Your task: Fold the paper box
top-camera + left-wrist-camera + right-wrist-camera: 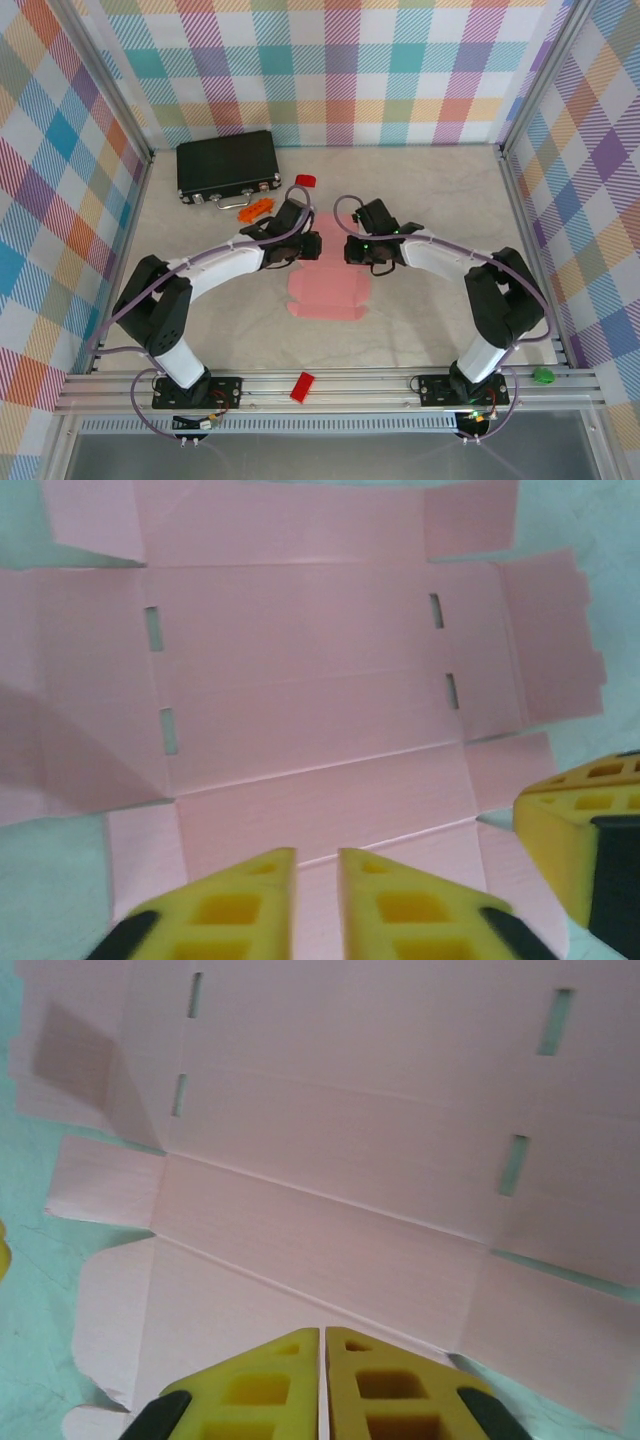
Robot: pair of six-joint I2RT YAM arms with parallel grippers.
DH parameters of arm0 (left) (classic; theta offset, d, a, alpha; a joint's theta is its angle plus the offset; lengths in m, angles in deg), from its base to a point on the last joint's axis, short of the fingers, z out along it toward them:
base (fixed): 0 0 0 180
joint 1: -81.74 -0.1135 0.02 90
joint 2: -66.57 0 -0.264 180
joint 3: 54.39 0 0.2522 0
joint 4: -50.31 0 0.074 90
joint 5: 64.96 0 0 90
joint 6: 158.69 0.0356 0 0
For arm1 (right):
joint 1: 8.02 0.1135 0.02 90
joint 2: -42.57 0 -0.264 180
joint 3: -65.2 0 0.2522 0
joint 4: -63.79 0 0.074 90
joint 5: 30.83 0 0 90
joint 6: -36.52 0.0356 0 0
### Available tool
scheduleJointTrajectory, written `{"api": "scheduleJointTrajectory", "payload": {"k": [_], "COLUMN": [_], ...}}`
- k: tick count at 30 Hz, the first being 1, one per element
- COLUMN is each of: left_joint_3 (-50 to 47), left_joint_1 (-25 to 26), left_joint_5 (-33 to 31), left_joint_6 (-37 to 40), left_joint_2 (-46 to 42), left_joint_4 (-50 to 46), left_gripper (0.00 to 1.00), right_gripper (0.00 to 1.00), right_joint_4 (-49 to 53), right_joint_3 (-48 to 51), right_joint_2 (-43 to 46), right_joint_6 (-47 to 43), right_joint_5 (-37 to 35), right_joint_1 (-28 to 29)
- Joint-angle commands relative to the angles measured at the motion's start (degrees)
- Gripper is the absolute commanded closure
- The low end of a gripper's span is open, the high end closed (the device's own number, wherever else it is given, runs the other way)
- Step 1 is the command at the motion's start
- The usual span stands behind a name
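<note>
The paper box (pixel 328 295) is a pale pink die-cut sheet lying flat mid-table, creases and slots facing up (pixel 300 680) (pixel 350 1160). My left gripper (pixel 312 245) hovers over its far end; in the left wrist view its yellow fingers (pixel 317 855) stand almost together with a thin slit, nothing between them, over a creased panel. My right gripper (pixel 352 250) faces it from the right, fingers (pixel 322 1332) almost together over a panel near a crease. A yellow fingertip of the right gripper (pixel 580 850) shows at the sheet's corner flap.
A black case (pixel 226 165) lies at the back left, an orange piece (pixel 255 208) and a red piece (pixel 305 181) beside it. Another red piece (pixel 302 386) sits on the front rail. Plaid walls close three sides.
</note>
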Motion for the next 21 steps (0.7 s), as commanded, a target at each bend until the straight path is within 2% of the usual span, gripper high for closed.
{"api": "scheduleJointTrajectory", "payload": {"k": [1,2,9,14,21], "left_joint_3": [2.82,3.29,5.44,7.12,6.48], "left_joint_1": [0.87,0.96,1.06,1.05,1.08], "left_joint_5": [2.96,3.15,4.25,3.53,2.19], "left_joint_6": [0.36,-0.16,-2.62,-3.62,-4.09], "left_joint_2": [3.90,4.98,11.62,15.46,16.99], "left_joint_4": [-1.32,-1.36,-1.27,-3.28,-5.13], "left_gripper": [0.96,1.00,1.00,1.00,1.00], "right_gripper": [0.87,0.86,0.79,0.67,0.61], "right_joint_4": [2.28,2.31,1.64,1.42,0.04], "right_joint_3": [2.70,3.40,7.00,7.80,7.94], "right_joint_2": [2.36,2.93,4.55,4.26,2.70], "right_joint_6": [1.20,1.24,1.73,2.07,2.34], "right_joint_5": [-1.36,-1.22,0.80,0.93,2.63], "right_joint_1": [-2.49,-3.26,-7.11,-8.21,-8.80]}}
